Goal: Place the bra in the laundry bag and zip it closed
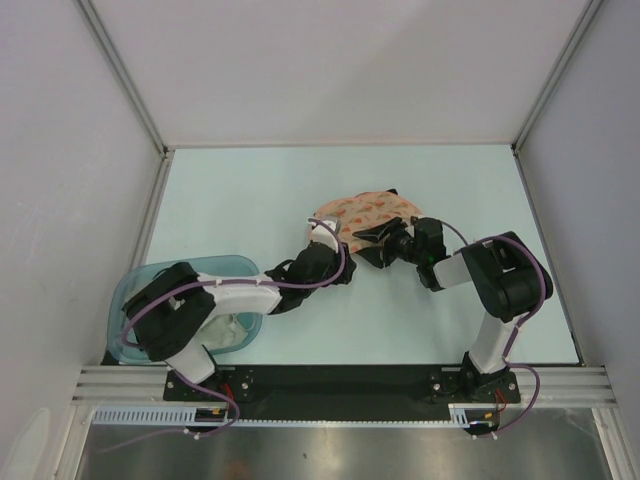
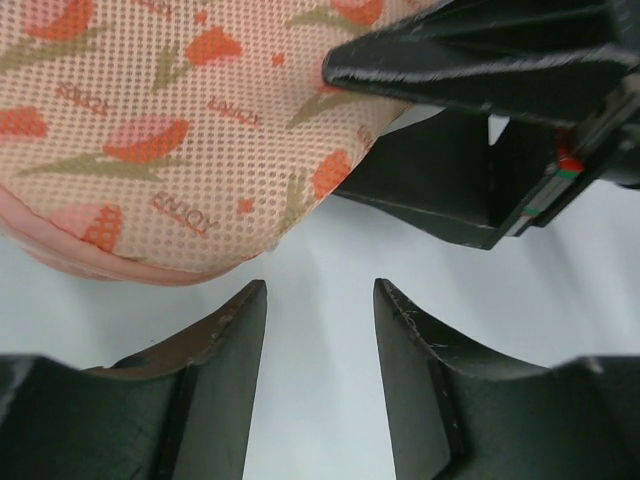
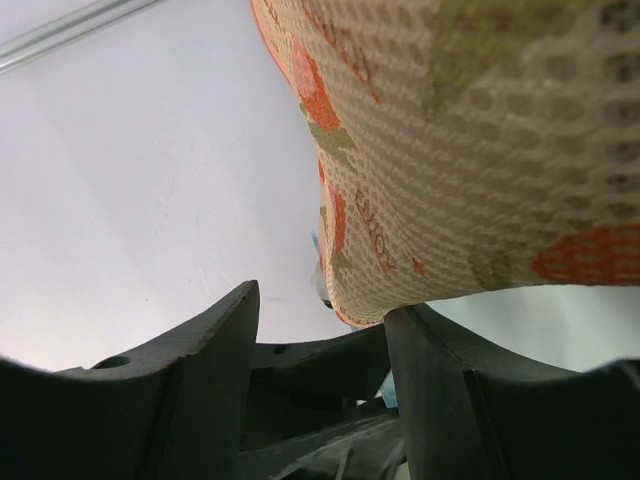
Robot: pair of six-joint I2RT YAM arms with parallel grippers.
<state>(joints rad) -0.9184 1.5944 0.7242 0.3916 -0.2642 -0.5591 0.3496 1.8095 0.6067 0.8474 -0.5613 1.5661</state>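
The laundry bag is a peach-pink mesh pouch with orange prints, lying at mid-table. In the left wrist view the laundry bag fills the upper left. My left gripper stands open just short of its rim, with only bare table between the fingers. Seen from above, the left gripper is at the bag's near-left edge and the right gripper at its near edge, the two almost tip to tip. The right gripper is open, and the bag's edge rests against one fingertip. The bra is hidden.
A translucent teal tub with a white garment in it sits at the near left, under the left arm. White walls close in the table on three sides. The right gripper's black fingers reach into the left wrist view.
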